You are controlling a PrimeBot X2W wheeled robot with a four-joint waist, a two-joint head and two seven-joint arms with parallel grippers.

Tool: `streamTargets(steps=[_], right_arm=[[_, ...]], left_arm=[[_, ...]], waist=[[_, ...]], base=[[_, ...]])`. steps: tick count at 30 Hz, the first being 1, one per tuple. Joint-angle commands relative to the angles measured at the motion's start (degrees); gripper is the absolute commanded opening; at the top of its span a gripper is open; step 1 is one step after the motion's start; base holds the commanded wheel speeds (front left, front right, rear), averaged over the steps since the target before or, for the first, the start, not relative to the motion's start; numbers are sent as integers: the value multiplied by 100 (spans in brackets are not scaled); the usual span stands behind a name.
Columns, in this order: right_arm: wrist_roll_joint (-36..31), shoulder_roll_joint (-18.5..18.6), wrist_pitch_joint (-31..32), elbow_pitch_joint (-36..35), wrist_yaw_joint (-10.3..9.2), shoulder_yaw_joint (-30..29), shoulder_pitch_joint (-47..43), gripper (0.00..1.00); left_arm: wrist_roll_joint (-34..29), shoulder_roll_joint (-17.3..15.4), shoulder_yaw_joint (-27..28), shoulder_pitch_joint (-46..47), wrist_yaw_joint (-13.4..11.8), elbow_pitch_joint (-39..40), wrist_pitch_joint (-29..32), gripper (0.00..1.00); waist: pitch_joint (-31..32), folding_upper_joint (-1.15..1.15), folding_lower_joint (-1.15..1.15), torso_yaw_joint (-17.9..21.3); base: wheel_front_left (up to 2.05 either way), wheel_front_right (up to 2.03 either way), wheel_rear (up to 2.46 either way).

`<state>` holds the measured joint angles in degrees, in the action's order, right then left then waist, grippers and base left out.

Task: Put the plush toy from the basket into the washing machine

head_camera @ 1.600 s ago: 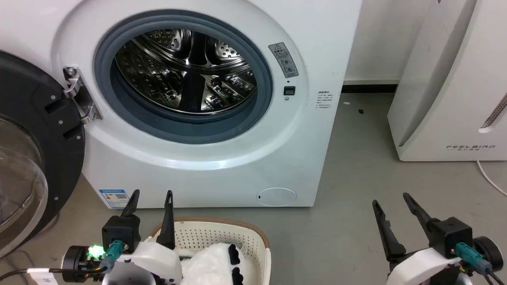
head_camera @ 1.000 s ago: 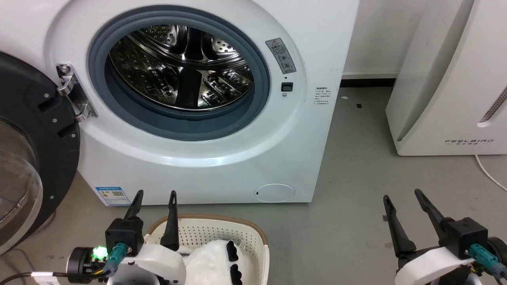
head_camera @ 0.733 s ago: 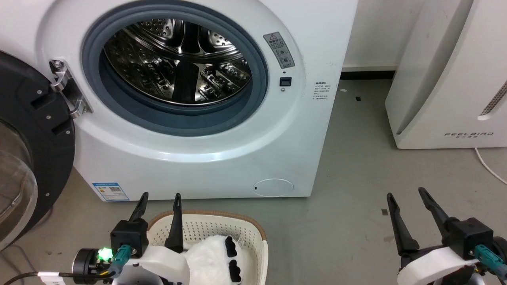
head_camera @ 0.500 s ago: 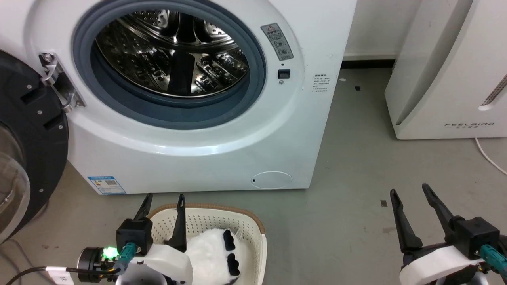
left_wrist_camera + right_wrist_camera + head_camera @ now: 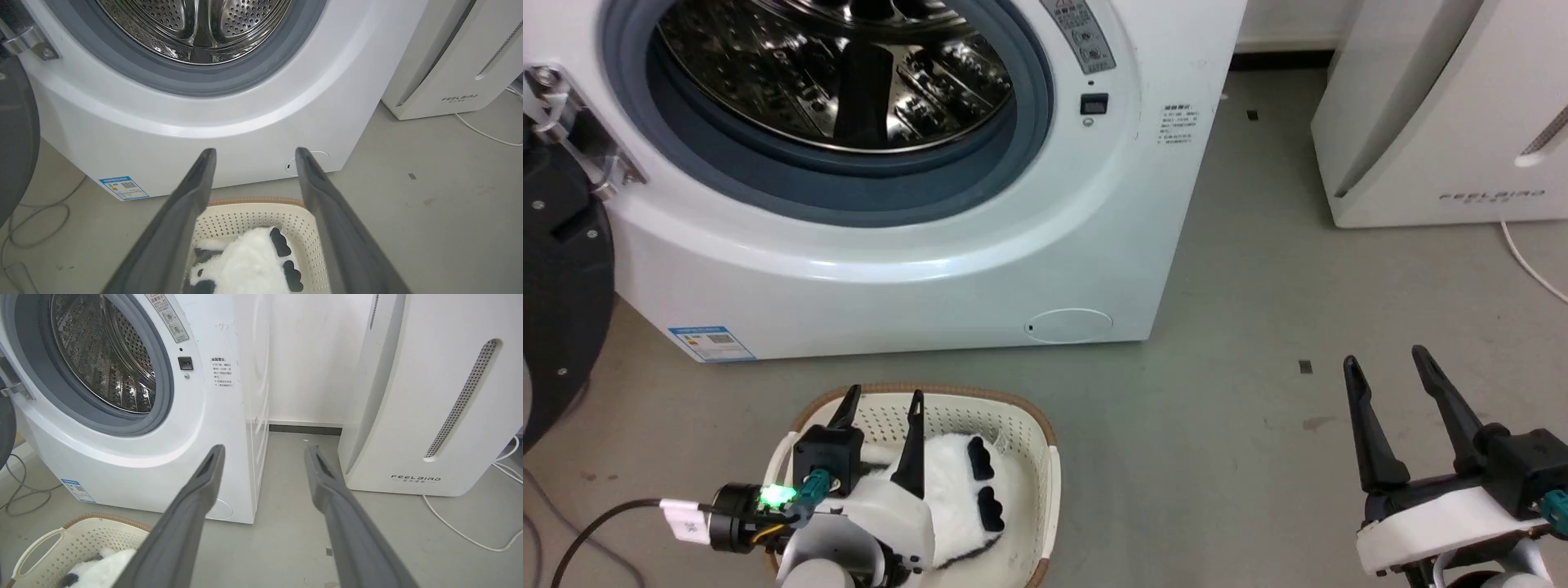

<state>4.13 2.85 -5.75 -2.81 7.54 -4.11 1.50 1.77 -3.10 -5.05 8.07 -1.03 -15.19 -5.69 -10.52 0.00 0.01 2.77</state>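
Note:
The plush toy [image 5: 960, 482], a fluffy white panda with black limbs, lies in the cream basket [image 5: 980, 398] on the floor in front of the washing machine [image 5: 890, 237]. The washer's drum [image 5: 833, 73] stands open behind its grey seal. My left gripper [image 5: 886, 394] hangs open just above the basket, over the panda's left side, holding nothing. The left wrist view shows the panda [image 5: 249, 269] and the basket [image 5: 253, 218] between the spread fingers of that gripper [image 5: 255, 151]. My right gripper [image 5: 1386, 357] is open over bare floor to the right, well apart from the basket.
The washer's dark round door [image 5: 560, 269] is swung open at the left. A white FEELBIRD appliance [image 5: 1445, 106] stands at the right, with a white cable [image 5: 1531, 261] on the floor beside it. Grey floor lies between the basket and my right gripper.
The head camera has tipped downward, so the washer sits higher in the picture and the basket shows more fully. Both grippers remain open, and the left one sits lower over the panda.

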Motion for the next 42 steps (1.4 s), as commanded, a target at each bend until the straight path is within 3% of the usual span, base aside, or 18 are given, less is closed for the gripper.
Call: streamTargets(steps=[1,25,42], right_arm=[[34,1,-55,-61,-2,-23,106,100],[280,2,-329,-293,-3,-54,413,100],[576,2,-531,-402,-4,-5,683,100]], left_arm=[[29,-37,-39,143,7,-120,-57,100],[70,-305,-423,1554,166,-2207,-68,100],[9,-774,-922,2766,482,-3791,989,100]], waist=[[-114,0,-1,49],[-1350,0,-1,476],[-2452,0,-1,822]], base=[[0,0,0],[0,0,0],[0,0,0]])
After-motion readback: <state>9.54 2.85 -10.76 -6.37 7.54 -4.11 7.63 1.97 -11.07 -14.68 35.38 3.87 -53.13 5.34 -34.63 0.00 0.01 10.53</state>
